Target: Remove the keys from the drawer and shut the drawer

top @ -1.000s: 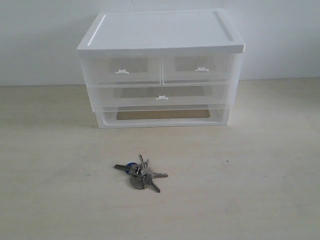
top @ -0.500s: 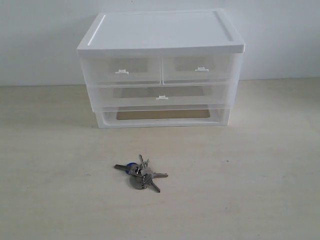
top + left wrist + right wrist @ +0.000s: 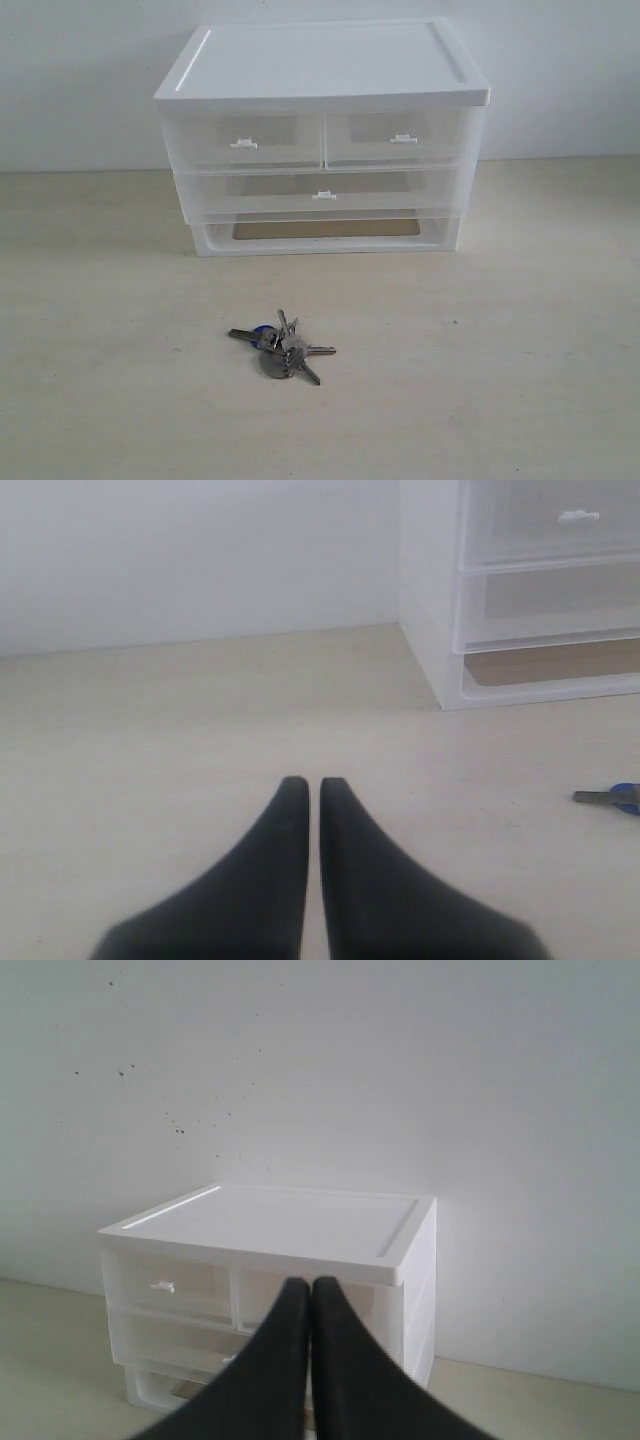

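The keys [image 3: 281, 346], a silver bunch with a blue cap and a round grey fob, lie on the table in front of the cabinet; the left wrist view catches only a grey key blade and part of the blue cap [image 3: 617, 797]. The drawer [image 3: 397, 138], top right of the cabinet, sits flush with its twin and is closed; my right fingers hide most of it [image 3: 355, 1305] in the right wrist view. My left gripper [image 3: 314, 782] is shut and empty, low over bare table, well to the left of the keys. My right gripper [image 3: 309, 1284] is shut and empty, facing the cabinet from a distance. Neither arm shows in the exterior view.
The white cabinet [image 3: 322, 62] stands at the back against a white wall, with a left top drawer [image 3: 244, 142], a full-width drawer [image 3: 322, 192] below and an open slot [image 3: 325, 230] at the bottom. Pale wooden table [image 3: 500, 380] stretches all around.
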Tool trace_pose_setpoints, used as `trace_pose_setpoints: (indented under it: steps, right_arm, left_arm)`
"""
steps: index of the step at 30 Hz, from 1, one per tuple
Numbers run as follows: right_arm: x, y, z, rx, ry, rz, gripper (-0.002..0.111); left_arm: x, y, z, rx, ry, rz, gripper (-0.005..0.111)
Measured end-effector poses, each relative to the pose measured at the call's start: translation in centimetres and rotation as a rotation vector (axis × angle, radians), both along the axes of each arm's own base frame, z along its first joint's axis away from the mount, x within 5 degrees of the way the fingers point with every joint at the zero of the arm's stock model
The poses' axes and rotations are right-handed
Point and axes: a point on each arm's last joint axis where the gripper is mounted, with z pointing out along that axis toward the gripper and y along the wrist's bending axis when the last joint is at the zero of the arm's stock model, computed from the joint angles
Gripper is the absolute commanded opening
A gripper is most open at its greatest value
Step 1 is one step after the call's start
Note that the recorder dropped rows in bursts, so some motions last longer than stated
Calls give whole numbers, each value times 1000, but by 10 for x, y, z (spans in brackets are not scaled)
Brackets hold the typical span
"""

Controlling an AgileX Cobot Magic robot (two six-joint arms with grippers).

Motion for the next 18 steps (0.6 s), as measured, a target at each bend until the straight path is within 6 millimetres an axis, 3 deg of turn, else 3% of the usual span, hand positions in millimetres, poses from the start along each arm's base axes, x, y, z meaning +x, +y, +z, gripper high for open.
trace_pose_setpoints:
  steps: [11,18]
  right_arm:
    - [0,0,0,-2,-1,0,0]
    - [-1,-1,7,-18,-91,-16,0]
  left_arm:
    - [0,0,0,0,0,0,4]
    - [0,0,0,0,0,0,4]
